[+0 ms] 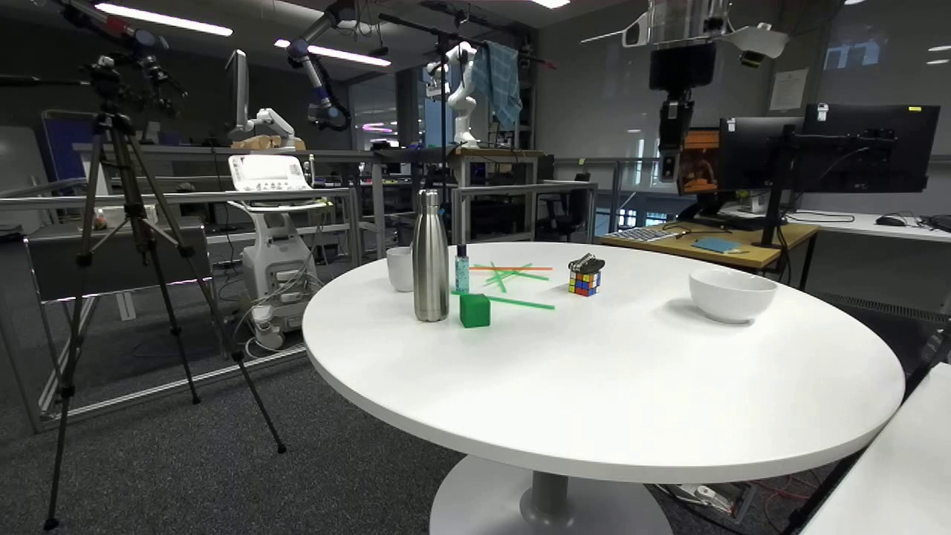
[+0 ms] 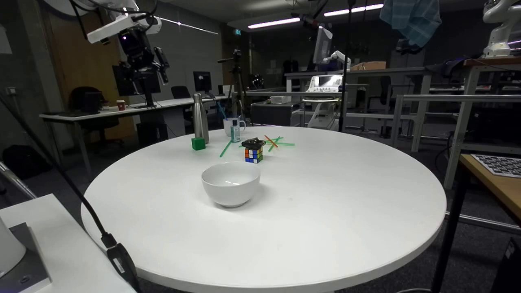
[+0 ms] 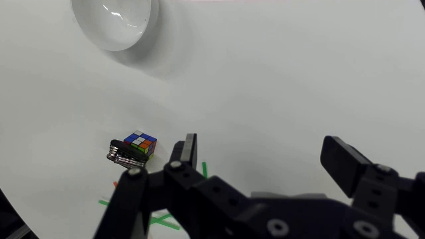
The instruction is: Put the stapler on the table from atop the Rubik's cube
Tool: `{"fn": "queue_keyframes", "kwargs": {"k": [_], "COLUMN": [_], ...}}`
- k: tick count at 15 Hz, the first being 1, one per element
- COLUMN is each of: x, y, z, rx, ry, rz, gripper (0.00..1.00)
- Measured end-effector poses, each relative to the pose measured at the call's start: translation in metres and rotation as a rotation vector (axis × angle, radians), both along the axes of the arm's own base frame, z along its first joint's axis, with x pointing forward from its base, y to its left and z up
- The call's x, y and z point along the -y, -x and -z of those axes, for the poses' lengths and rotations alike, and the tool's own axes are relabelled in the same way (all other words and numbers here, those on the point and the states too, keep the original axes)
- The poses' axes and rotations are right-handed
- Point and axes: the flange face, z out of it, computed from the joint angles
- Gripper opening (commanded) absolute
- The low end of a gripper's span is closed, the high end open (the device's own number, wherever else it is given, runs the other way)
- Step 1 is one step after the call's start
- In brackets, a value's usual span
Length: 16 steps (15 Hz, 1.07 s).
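Observation:
The small black and silver stapler lies on top of the Rubik's cube, overhanging it, in both exterior views; stapler and cube stand out there. In the wrist view the stapler partly covers the cube, left of my gripper's left finger. The cube stands on the round white table. My gripper is open and empty, its two fingers wide apart over the table. In the exterior views the gripper hangs high above the table, well apart from the stapler; it also shows here.
A white bowl stands near the cube. A steel bottle, a green cube, a small teal bottle and a white mug stand across the table. Several green sticks and an orange stick lie near the cube.

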Motion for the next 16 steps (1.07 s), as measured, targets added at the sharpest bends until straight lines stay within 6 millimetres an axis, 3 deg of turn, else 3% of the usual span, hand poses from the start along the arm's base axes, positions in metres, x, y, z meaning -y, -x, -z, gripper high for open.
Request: {"fn": "queue_keyframes", "kwargs": {"k": [7,16], "x": [0.018,0.084], "y": [-0.040,-0.094], "z": [0.012,0.034], "rx": [-0.043,-0.113], "ry": [0.019,0.010], "rz": [-0.092,-0.072], "gripper": [1.00,1.00]}}
